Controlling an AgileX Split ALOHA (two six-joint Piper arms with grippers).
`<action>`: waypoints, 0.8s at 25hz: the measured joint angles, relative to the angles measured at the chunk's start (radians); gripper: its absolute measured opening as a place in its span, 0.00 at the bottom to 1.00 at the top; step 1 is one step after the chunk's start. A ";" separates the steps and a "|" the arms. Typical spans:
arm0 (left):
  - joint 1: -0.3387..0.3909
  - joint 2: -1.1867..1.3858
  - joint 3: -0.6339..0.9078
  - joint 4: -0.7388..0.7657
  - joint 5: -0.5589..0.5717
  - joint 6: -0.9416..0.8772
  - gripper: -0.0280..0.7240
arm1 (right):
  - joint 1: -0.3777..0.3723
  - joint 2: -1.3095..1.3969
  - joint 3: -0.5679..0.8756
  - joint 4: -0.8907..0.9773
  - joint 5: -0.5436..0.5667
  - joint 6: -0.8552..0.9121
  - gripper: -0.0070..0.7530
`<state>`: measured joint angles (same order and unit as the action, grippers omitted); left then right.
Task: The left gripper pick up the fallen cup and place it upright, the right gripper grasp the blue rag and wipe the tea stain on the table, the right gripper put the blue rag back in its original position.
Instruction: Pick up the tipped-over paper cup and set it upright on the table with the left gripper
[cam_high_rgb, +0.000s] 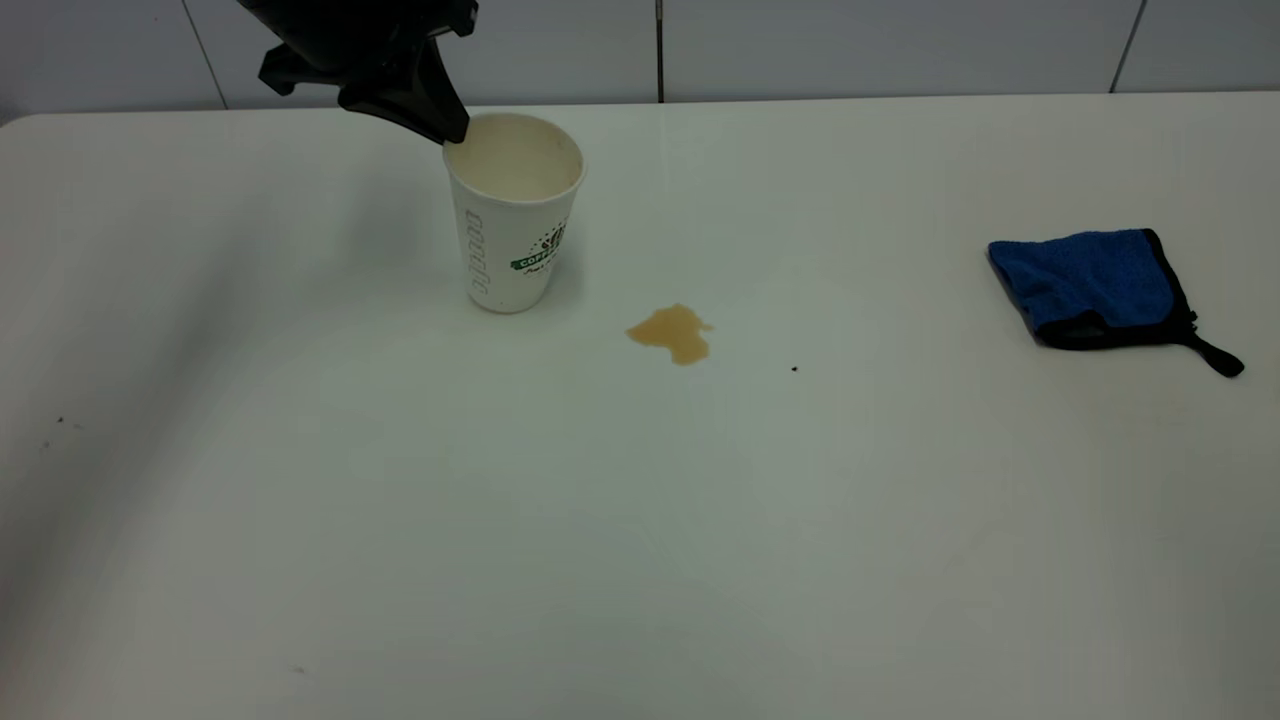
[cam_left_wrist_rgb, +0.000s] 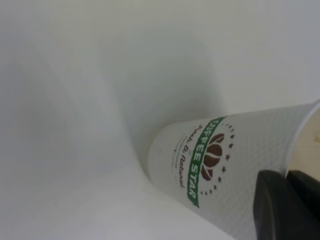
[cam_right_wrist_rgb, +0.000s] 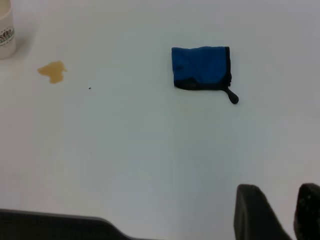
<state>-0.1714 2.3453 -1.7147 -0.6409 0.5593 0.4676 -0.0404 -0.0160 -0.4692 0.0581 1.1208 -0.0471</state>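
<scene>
The cup (cam_high_rgb: 515, 220) stands upright on the white table (cam_high_rgb: 640, 540), left of centre, with its cream inside showing. My left gripper (cam_high_rgb: 445, 125) comes down from the far left and is shut on the cup's rim, one finger inside and one outside; the left wrist view shows the cup (cam_left_wrist_rgb: 225, 165) and this grip (cam_left_wrist_rgb: 287, 182). The tan tea stain (cam_high_rgb: 675, 333) lies just right of the cup. The blue rag (cam_high_rgb: 1095, 285) lies folded at the far right. My right gripper (cam_right_wrist_rgb: 282, 200) is open and empty, well away from the rag (cam_right_wrist_rgb: 201, 67) and the stain (cam_right_wrist_rgb: 52, 71).
A tiny dark speck (cam_high_rgb: 794, 368) lies right of the stain. A grey tiled wall runs behind the table's far edge (cam_high_rgb: 800, 97). The right arm is out of the exterior view.
</scene>
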 joint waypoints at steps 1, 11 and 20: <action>0.000 0.000 0.000 0.000 0.002 0.000 0.05 | 0.000 0.000 0.000 0.000 0.000 0.000 0.32; 0.013 0.000 0.000 0.025 0.011 0.000 0.20 | 0.000 0.000 0.000 0.000 0.000 0.000 0.32; 0.024 0.001 0.000 0.028 0.021 0.000 0.61 | 0.000 0.000 0.000 0.000 0.000 0.000 0.32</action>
<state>-0.1477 2.3463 -1.7147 -0.6134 0.5802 0.4676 -0.0404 -0.0160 -0.4692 0.0581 1.1208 -0.0471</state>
